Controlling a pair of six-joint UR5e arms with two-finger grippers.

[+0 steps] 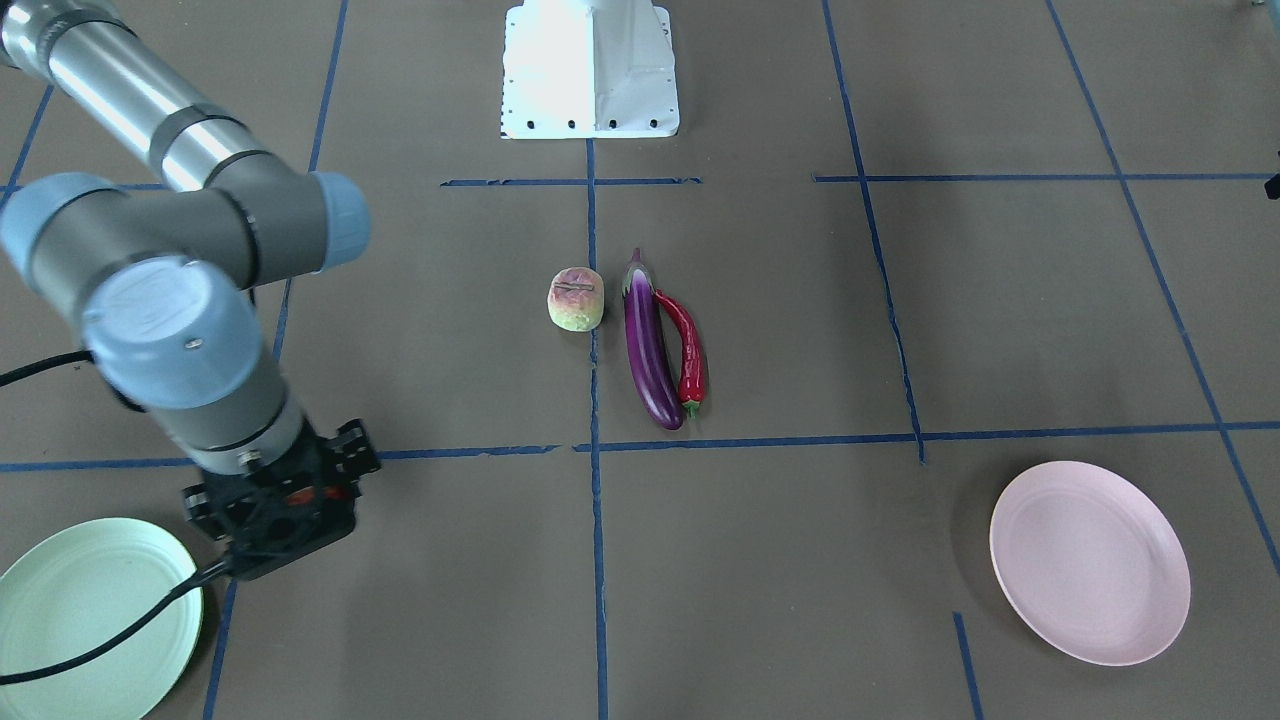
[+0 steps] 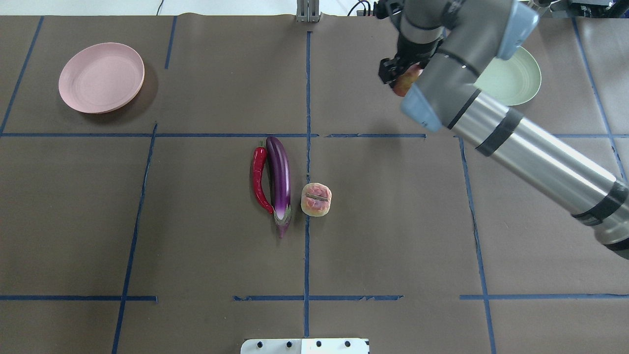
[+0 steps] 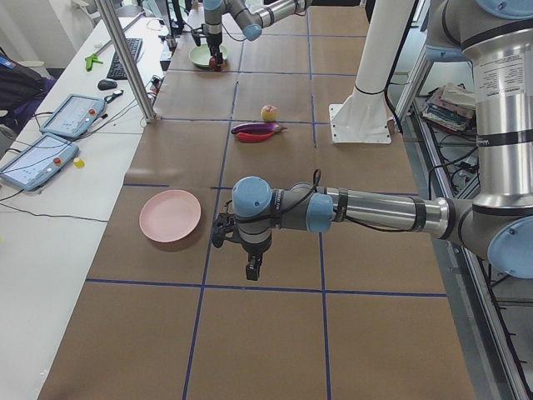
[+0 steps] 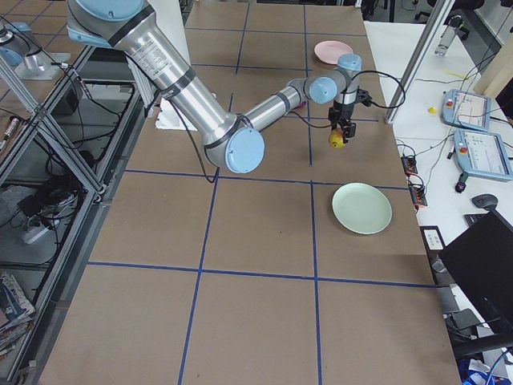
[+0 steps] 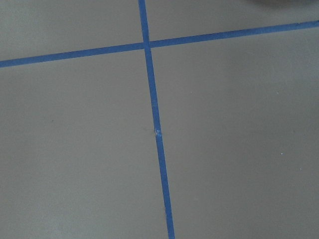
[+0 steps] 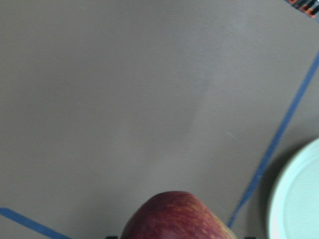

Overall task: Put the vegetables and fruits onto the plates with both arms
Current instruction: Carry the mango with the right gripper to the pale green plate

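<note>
The brown-covered table carries blue tape lines; at the overhead view's centre lie a red chili, a purple eggplant against it, and a pale fruit just right; pink plate upper left; mint plate upper right; white base bottom centre.
</note>
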